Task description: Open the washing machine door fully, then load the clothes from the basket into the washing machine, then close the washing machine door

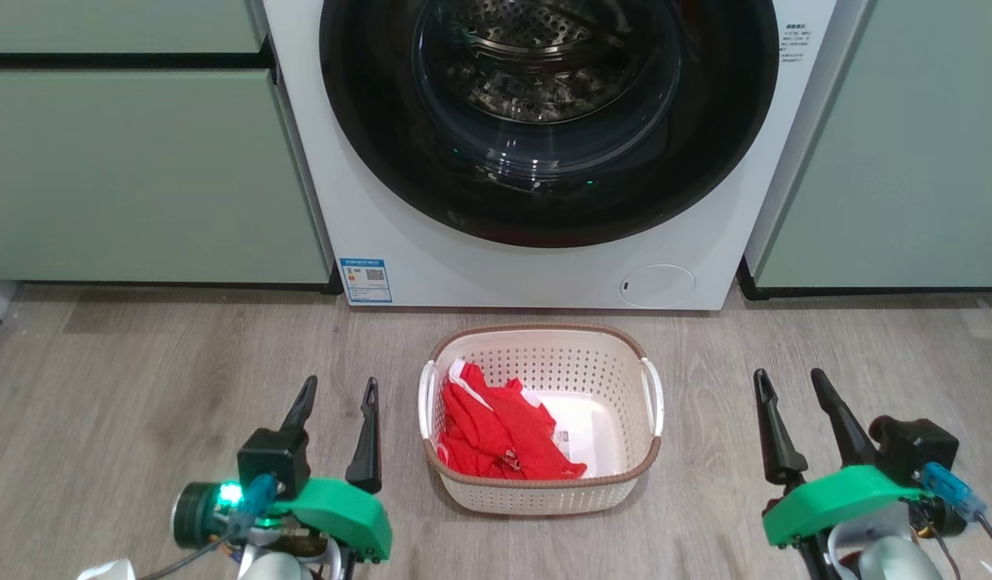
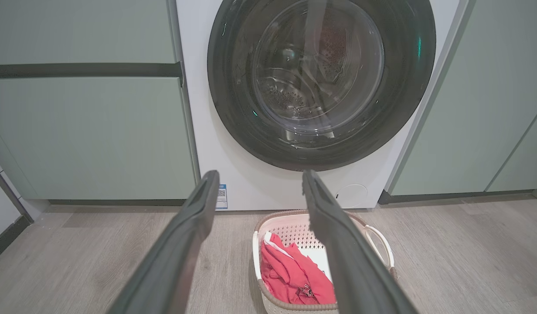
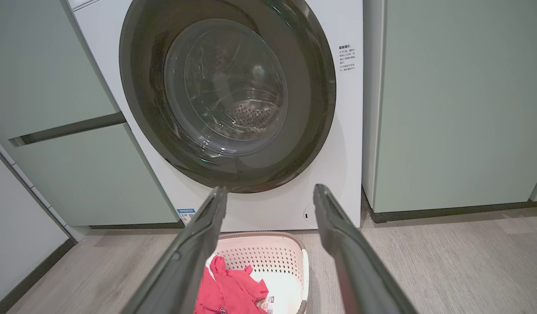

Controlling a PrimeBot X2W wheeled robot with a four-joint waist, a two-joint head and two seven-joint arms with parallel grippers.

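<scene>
Left hand (image 1: 341, 403) open, empty; clothes (image 1: 496, 435) in basket (image 1: 544, 493)

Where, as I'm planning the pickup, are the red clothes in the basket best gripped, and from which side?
Probably pinch the folds in the middle of the clothes, coming down from above: they lie bunched in the left half of the basket, whose walls block a sideways approach. The open left gripper sits nearer.

Floor (image 1: 142, 379) grey-brown wood-look planks, evenly lit. Left cabinet (image 1: 142, 177) pale green, flat fronts split by dark gap (image 1: 117, 60). Right cabinet (image 1: 907, 145) pale green, plain. Black plinth (image 3: 447, 212) beneath. White wall (image 3: 20, 226) far left, dark skirting (image 3: 33, 274).
</scene>
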